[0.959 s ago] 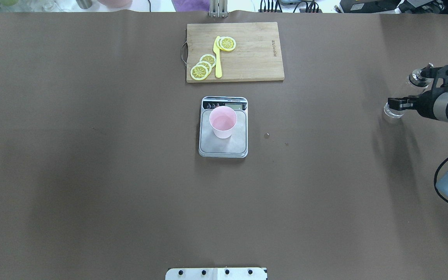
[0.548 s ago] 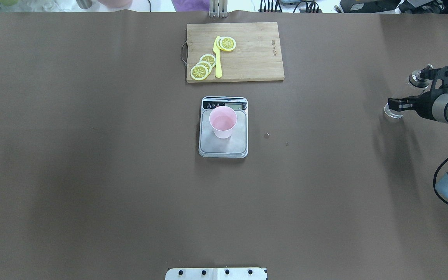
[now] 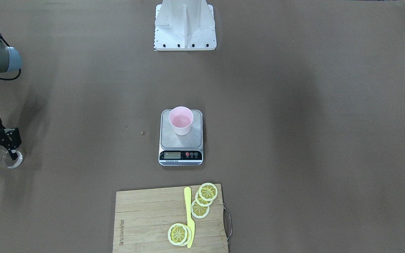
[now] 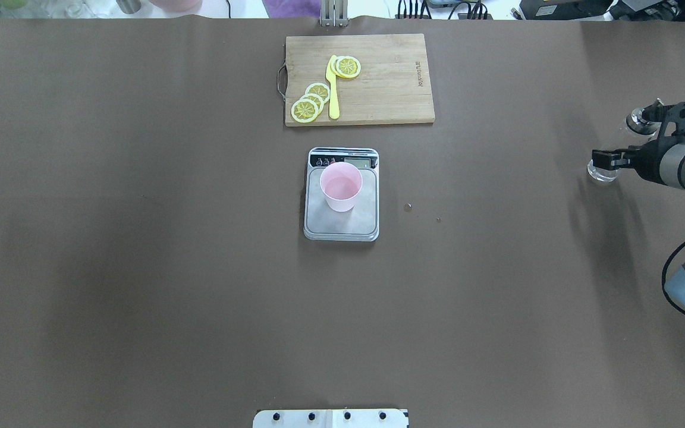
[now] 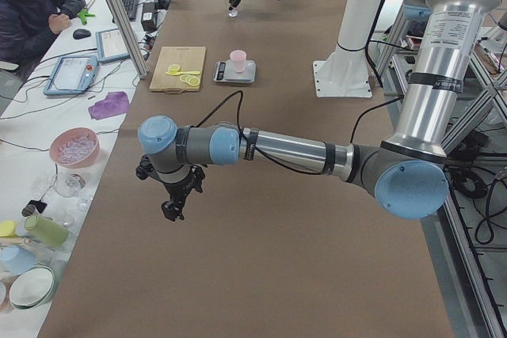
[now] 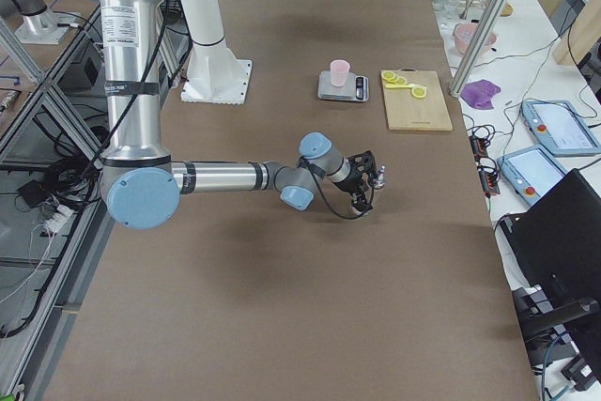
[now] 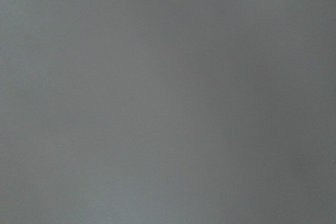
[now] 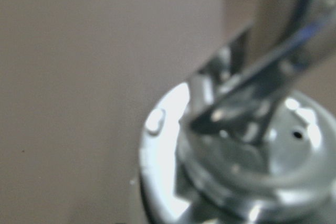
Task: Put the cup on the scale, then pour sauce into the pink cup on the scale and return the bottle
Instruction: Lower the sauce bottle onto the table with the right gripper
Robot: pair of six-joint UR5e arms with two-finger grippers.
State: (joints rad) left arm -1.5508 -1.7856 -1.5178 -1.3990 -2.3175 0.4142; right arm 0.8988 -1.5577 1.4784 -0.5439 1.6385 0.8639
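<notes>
Cup [image 4: 341,185] and scale [image 4: 342,227] sit together near the middle of the table [image 4: 140,267]. The pale pink cup stands upright on the steel platform, on the half nearer the black display strip, and that strip faces the table's far edge.

Well apart from them, out on the robot's right side of the table, the right gripper [image 4: 605,160] is clamped on the clear bottle [image 4: 600,173]. Its black fingers cross the glass body between the round base and the silver pourer cap. Whether the base touches the table cannot be told. The right wrist camera shows the cap close up and blurred.

The left gripper [image 5: 176,202] hangs over the table's end on the robot's left. It shows only from the side, so whether its fingers are apart or together cannot be told.

A wooden cutting board [image 4: 378,89] lies at the middle of the far edge, carrying lemon slices [image 4: 305,110] and a yellow knife [image 4: 333,95]. Two small specks [image 4: 408,206] lie just right of the scale.
</notes>
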